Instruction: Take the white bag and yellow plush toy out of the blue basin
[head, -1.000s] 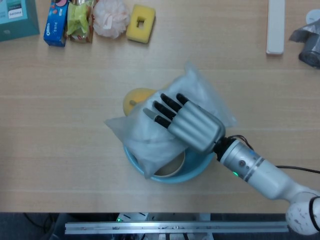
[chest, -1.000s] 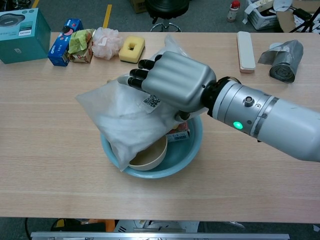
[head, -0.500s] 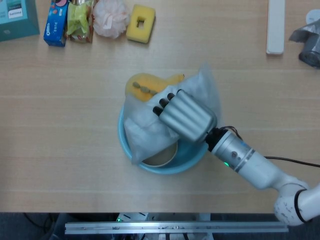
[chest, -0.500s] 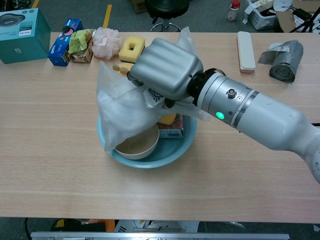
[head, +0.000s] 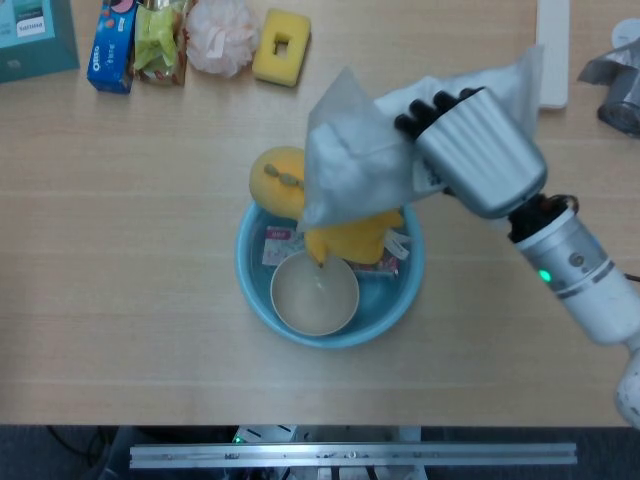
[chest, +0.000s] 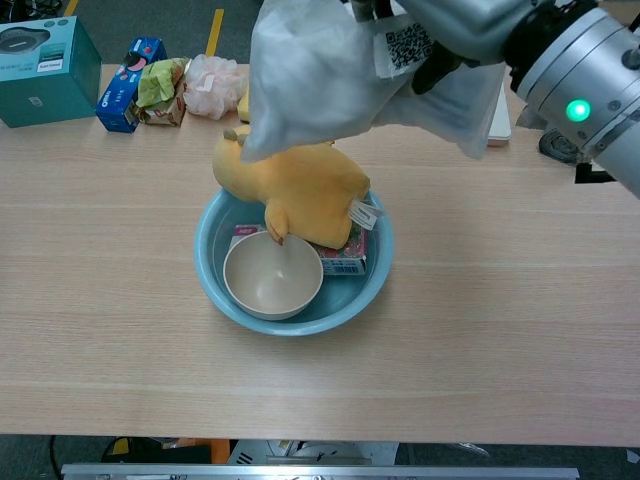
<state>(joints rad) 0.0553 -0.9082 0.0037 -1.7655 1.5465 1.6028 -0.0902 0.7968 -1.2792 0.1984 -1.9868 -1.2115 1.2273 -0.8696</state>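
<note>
My right hand (head: 478, 148) grips the white bag (head: 360, 165) and holds it in the air above the blue basin (head: 250, 285). In the chest view the white bag (chest: 320, 70) hangs high over the basin (chest: 205, 285), with the right hand (chest: 470, 20) mostly cut off at the top edge. The yellow plush toy (chest: 295, 190) lies in the basin, leaning over its far rim; the head view shows the plush toy (head: 280, 180) partly hidden by the bag. My left hand is in neither view.
A beige bowl (chest: 272, 277) and a small pink carton (chest: 345, 262) also sit in the basin. Along the far edge stand a teal box (chest: 40, 72), snack packs (chest: 140, 80), a pink puff (chest: 212, 85), a yellow sponge (head: 281, 45), a white bar (head: 552, 50) and a grey roll (chest: 565, 120).
My right hand has lifted the white bag up and to the right, off the basin. The plush toy, bowl and carton beneath it now show.
</note>
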